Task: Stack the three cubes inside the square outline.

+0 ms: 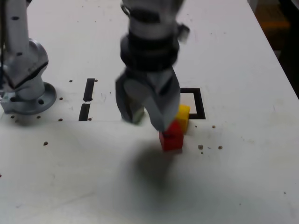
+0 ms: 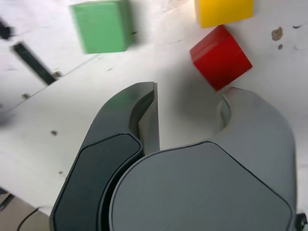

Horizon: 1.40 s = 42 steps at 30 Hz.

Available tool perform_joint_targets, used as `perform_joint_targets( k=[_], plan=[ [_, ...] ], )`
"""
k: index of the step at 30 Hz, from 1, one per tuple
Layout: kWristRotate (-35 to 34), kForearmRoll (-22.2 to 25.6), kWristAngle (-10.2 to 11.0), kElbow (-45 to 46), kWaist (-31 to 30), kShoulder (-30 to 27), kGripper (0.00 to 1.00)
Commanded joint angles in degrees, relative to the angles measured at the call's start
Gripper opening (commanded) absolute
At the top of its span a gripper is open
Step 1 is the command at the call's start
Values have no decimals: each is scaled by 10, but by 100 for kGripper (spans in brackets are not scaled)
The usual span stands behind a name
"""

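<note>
The red cube (image 1: pixel 172 139) (image 2: pixel 220 57) sits on the white table in front of the square outline (image 1: pixel 202 105), touching the yellow cube (image 1: pixel 182 114) (image 2: pixel 224 10) at the outline's near-left corner. My gripper (image 1: pixel 145 122) (image 2: pixel 188 96) hangs low over the table with its jaws apart and nothing between them. Both fingertips are clear of the red cube. The green cube (image 2: pixel 102 25) lies apart from the other two and is mostly hidden behind the gripper in the exterior view.
Two short black strips (image 1: pixel 88 89) (image 1: pixel 84 112) lie at the exterior view's left of the gripper. The arm's grey base (image 1: pixel 25 88) stands at the far left. Small screw holes and brown specks (image 1: pixel 201 147) dot the table.
</note>
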Motion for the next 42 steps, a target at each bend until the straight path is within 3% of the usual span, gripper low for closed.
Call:
perform_joint_targets(
  k=[1, 5, 10, 13, 16, 21, 24, 42],
  plan=[
    [-4, 30, 14, -21, -1, -16, 30],
    [-6, 66, 33, -50, -1, -27, 31],
    [-7, 47, 19, -56, -15, 0, 78],
    [-14, 28, 14, -59, -24, 18, 89],
    [-37, 10, 13, -55, -30, 34, 92],
    [-163, -42, 9, 4, -31, 58, 92],
    [-198, -56, 3, 17, -31, 68, 92],
    [-213, -121, 6, 45, -26, 99, 90]
  ],
)
